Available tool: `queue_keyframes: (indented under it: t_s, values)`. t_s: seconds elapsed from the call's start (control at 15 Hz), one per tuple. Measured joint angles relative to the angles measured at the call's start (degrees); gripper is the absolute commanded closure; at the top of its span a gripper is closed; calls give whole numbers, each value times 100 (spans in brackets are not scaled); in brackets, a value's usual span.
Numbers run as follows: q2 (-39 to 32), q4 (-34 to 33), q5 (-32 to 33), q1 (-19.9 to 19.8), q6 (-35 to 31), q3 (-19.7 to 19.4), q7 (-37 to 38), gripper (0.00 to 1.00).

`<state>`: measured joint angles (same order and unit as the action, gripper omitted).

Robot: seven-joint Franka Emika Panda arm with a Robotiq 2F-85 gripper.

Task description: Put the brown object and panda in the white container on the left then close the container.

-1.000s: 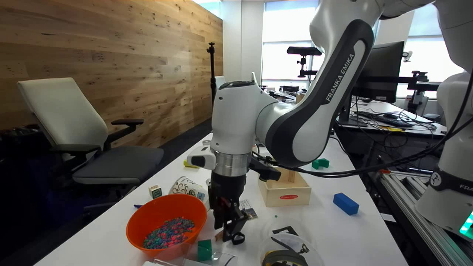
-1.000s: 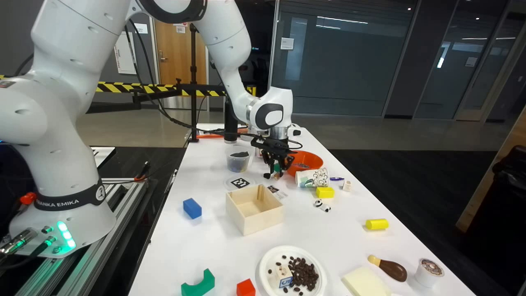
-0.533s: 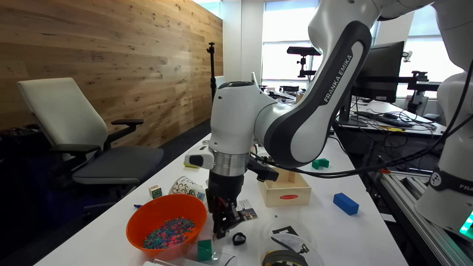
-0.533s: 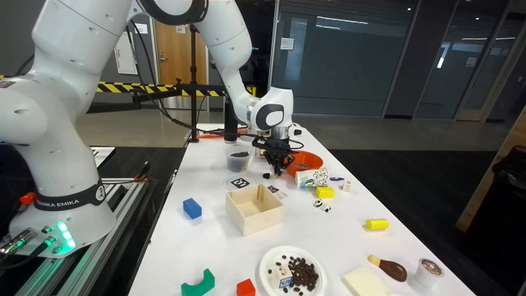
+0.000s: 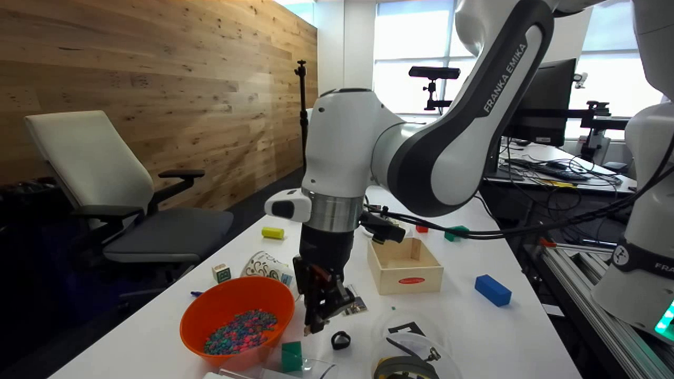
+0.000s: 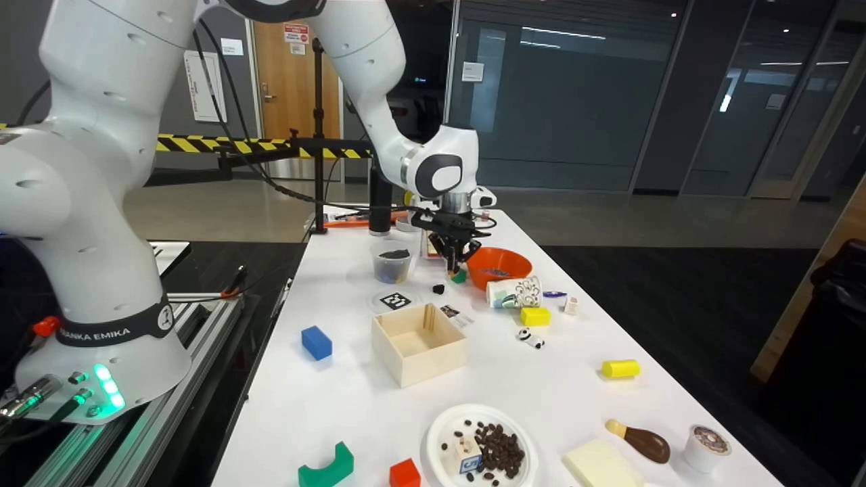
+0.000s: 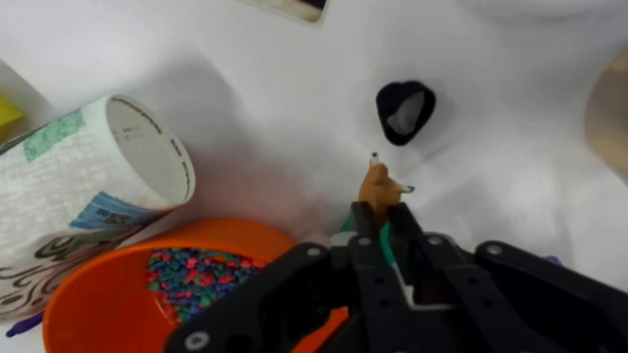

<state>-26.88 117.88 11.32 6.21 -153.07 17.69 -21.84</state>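
While the gripper [image 7: 380, 211], nearly closed, pinches the brown figure [image 7: 377, 190], wood panelling [image 5: 158, 100] rises beyond the white table [image 5: 495, 342].

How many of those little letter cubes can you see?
2. One cube is on the plate with the beans; the other cube is near the tipped cup. More could be hidden from view.

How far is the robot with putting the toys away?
Done: the brown toy is grabbed; neither toy is put away yet. In hand: that toy, pinched by the gripper. Left: boxing it and the panda lying on the table, then closing the container; I can't tell which one.
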Motion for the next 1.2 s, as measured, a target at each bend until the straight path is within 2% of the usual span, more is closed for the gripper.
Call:
queue_keyframes:
  t_s: [0.33, 0.67, 0.93, 1.2]
  values:
    - [477, 275, -852, -278, -4, 490, -603, 97]
    - [523, 370, -1883, -469, -4, 1084, -1318, 97]
    - [488, 371, -2673, -586, -314, 1419, -1827, 97]
    - [364, 371, -3186, -824, -795, 1742, -2240, 97]
